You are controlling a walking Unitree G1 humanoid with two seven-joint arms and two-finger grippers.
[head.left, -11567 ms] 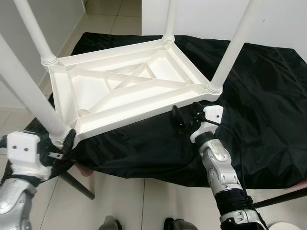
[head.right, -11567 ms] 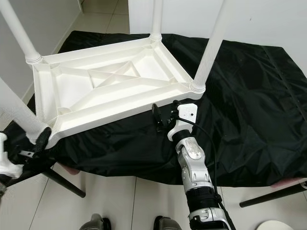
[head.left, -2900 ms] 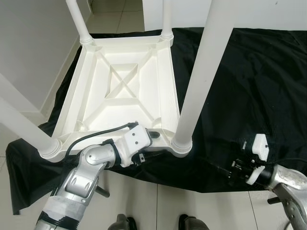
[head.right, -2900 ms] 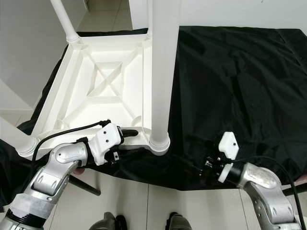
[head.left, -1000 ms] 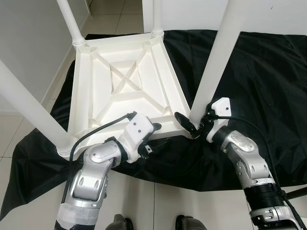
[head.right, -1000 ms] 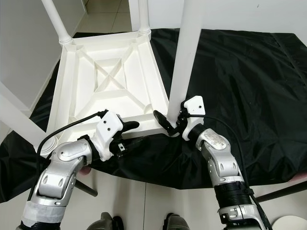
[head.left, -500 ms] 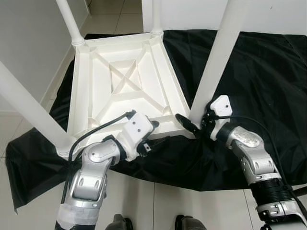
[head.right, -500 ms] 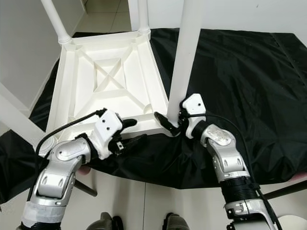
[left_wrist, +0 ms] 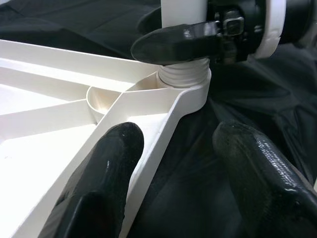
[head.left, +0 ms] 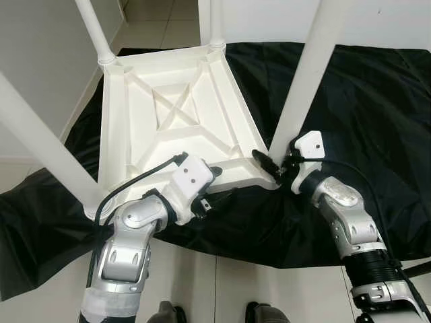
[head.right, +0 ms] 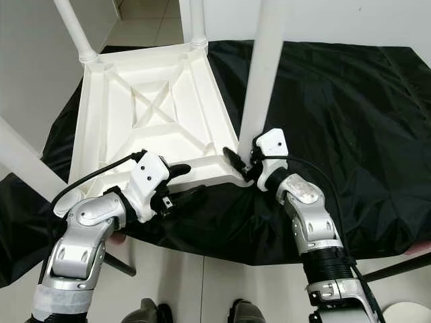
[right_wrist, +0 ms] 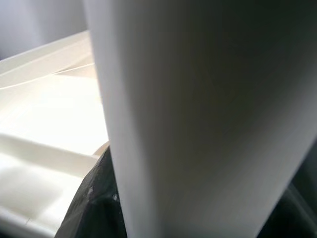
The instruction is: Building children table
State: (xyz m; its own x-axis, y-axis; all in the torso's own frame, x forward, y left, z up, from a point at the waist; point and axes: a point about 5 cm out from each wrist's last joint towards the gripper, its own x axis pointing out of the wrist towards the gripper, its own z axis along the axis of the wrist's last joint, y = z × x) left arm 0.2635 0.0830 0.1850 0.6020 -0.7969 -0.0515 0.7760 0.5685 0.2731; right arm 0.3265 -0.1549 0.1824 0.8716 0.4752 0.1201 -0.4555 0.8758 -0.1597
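Note:
The white plastic children's table [head.left: 135, 128] lies upside down on a black cloth, its legs pointing up. My left gripper [head.left: 217, 186] stands open astride the table's near rim. One finger [left_wrist: 106, 163] is inside the rim and the other [left_wrist: 257, 168] hangs over the cloth. My right gripper [head.left: 273, 165] is at the foot of the near right leg [head.left: 306, 74], shut on it just above its socket [left_wrist: 184, 79]. One of its fingers [left_wrist: 173, 42] presses across the leg. In the right wrist view the leg [right_wrist: 198, 109] is very close, with a black finger [right_wrist: 94, 198] beside it.
The black cloth [head.left: 377, 101] spreads wide to the right over a low support with dark metal legs [head.right: 397, 266]. Three more table legs rise at the far left [head.left: 94, 30], near left [head.left: 40, 134] and far corner [head.left: 215, 20]. Tiled floor [head.left: 202, 282] lies below, a wall [head.left: 34, 54] at left.
My right gripper came from the cloth's near edge to the near right leg and has closed around its foot. The table has turned a little. My left gripper has moved from the near left leg to the near rim.

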